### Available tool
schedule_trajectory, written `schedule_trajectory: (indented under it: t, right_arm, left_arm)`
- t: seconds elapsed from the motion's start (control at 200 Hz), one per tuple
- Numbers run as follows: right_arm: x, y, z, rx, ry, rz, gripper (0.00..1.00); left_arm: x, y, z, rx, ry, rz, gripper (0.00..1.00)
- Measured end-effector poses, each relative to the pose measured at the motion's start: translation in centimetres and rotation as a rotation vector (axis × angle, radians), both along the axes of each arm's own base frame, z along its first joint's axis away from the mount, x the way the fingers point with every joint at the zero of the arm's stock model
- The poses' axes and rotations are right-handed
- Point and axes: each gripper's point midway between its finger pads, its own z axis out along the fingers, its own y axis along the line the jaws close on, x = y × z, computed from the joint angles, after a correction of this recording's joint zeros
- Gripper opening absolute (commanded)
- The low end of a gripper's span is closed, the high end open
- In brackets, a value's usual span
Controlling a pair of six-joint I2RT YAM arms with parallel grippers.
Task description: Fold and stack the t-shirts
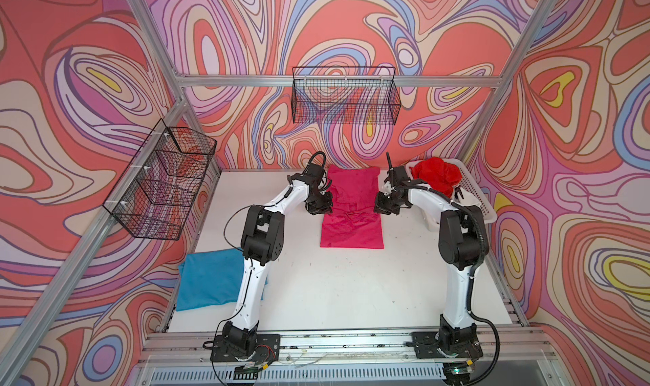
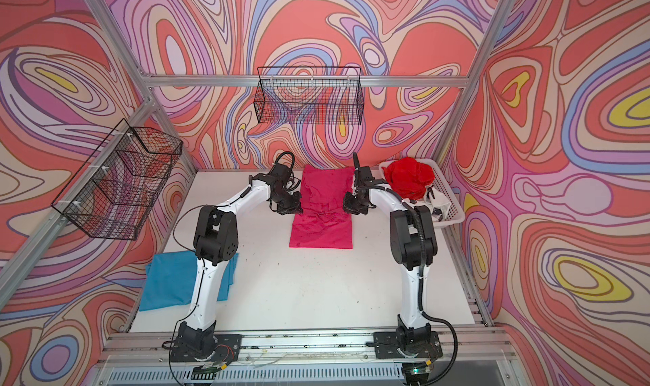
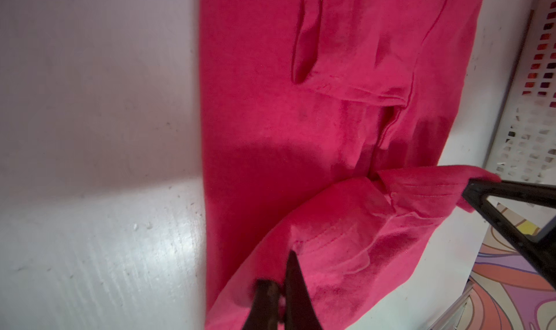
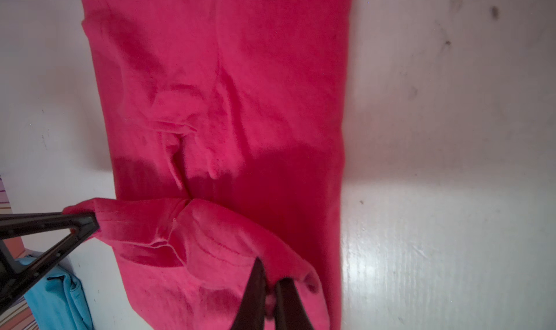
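Observation:
A magenta-pink t-shirt lies as a long narrow strip at the back middle of the white table. My left gripper is shut on its left edge. My right gripper is shut on its right edge. Between them a fold of pink cloth is raised over the strip. A teal-blue t-shirt lies folded at the front left, partly under the left arm. A bright red t-shirt is bunched in a basket, with white cloth bearing black marks beside it.
The white plastic basket stands at the back right corner. A black wire basket hangs on the back wall and another wire basket on the left wall. Aluminium rails edge the table's front.

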Motion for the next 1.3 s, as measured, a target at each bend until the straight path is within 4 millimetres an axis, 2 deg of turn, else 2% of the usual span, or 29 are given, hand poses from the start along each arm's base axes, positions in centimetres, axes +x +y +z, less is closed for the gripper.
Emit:
schedule_trajectory:
  t: [0.055, 0.1, 0.14, 0.25, 0.386, 0.521, 0.651, 0.786, 0.931, 1.037, 1.147, 1.297]
  right_arm:
    - [0.1, -0.2, 0.0, -0.004, -0.008, -0.002, 0.34]
    - [0.1, -0.4, 0.2, -0.009, -0.016, -0.008, 0.37]
    - [0.0, -0.4, 0.4, -0.013, -0.02, -0.008, 0.41]
    - [-0.9, -0.4, 2.0, -0.014, -0.047, -0.011, 0.42]
    - [-2.2, 1.0, 4.0, 0.005, -0.087, 0.01, 0.42]
    - [-3.7, 3.7, 3.1, 0.039, -0.071, 0.05, 0.42]
    - [-4.6, 4.8, 1.1, 0.062, -0.021, 0.064, 0.42]
    - [-5.6, 4.5, -0.6, 0.057, 0.014, 0.055, 0.42]
    - [-8.6, 3.6, -3.9, 0.035, 0.103, 0.052, 0.42]
    - [-9.3, 3.4, -3.7, 0.038, 0.094, 0.06, 0.42]
    - [-9.8, 3.3, -4.0, 0.03, 0.084, 0.08, 0.42]
    - [-11.4, 3.2, -4.1, 0.018, 0.074, 0.109, 0.42]
  left_arm:
    - [0.2, 0.3, -0.1, 0.009, -0.004, 0.007, 0.32]
    - [0.3, 0.6, -0.1, 0.021, -0.01, 0.012, 0.37]
    - [0.5, 0.8, 0.0, 0.029, -0.018, 0.02, 0.38]
    - [0.2, 1.4, 0.9, 0.044, -0.045, 0.031, 0.41]
    - [-1.4, 1.4, 3.5, 0.035, -0.086, 0.022, 0.41]
    - [-3.7, -0.3, 4.6, 0.017, -0.101, -0.025, 0.41]
    - [-5.2, -1.8, 3.1, 0.006, -0.064, -0.066, 0.41]
    - [-6.0, -1.8, 1.6, -0.007, -0.031, -0.074, 0.4]
    - [-6.7, -2.2, 0.7, -0.015, -0.004, -0.093, 0.4]
    - [-8.3, -2.7, -0.7, -0.004, 0.032, -0.121, 0.38]
    - [-11.0, -2.2, -3.5, 0.033, 0.112, -0.142, 0.36]
    - [-12.7, -1.9, -3.8, 0.012, 0.116, -0.154, 0.33]
